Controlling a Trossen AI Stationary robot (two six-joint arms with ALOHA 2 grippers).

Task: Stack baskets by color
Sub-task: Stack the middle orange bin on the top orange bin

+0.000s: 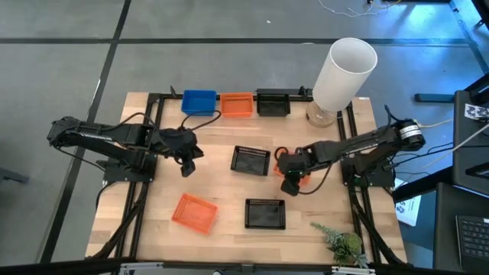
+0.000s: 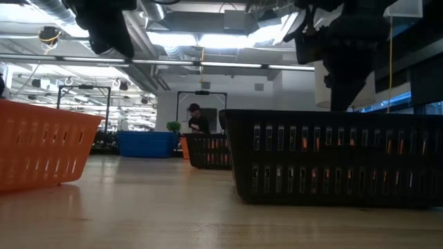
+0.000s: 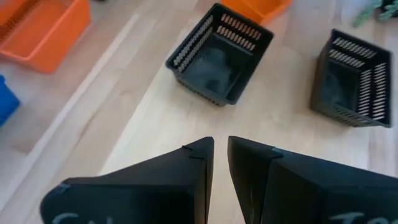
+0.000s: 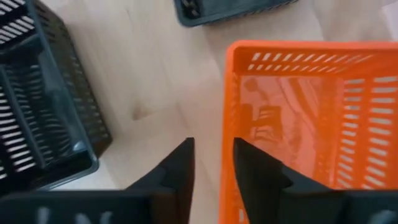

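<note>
Three baskets stand in a row at the far edge: blue (image 1: 199, 101), orange (image 1: 236, 105) and black (image 1: 273, 102). Two black baskets (image 1: 250, 160) (image 1: 265, 213) and an orange one (image 1: 193, 211) sit on the table's middle. My right gripper (image 1: 290, 183) (image 4: 213, 149) points down, open, over another orange basket (image 1: 302, 180) (image 4: 298, 118). One finger is inside that basket's side wall and one outside. My left gripper (image 1: 186, 164) (image 3: 221, 143) hovers left of centre, open by a narrow slit, with nothing in it. My right gripper stands astride the orange basket's side wall (image 4: 227, 93), coming from above. One finger (image 4: 255, 171) is inside the basket and the other is outside. I cannot tell whether either finger touches the wall. The basket rests flat on the table.
A tall white cylinder (image 1: 341, 72) stands at the far right corner. A small green plant (image 1: 340, 243) lies at the near right. Bare wood lies between the centre black basket and the near orange one. A person (image 2: 197, 117) shows in the room beyond.
</note>
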